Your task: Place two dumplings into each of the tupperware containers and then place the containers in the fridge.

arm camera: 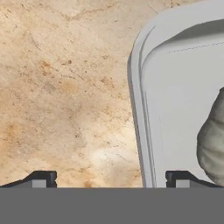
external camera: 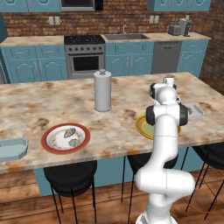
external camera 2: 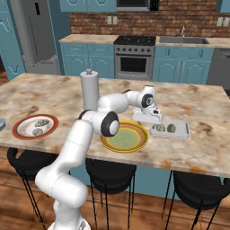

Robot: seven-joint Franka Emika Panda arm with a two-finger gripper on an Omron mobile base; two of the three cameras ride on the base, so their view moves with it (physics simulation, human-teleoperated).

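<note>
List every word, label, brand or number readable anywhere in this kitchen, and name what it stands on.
None can be read.
Steel canister: plain, no label.
White tupperware container and the dumplings in it: no print.
Red-rimmed plate and yellow plate: no lettering.
Oven: control panel too small to make out.
Fridge: no visible badge.
</note>
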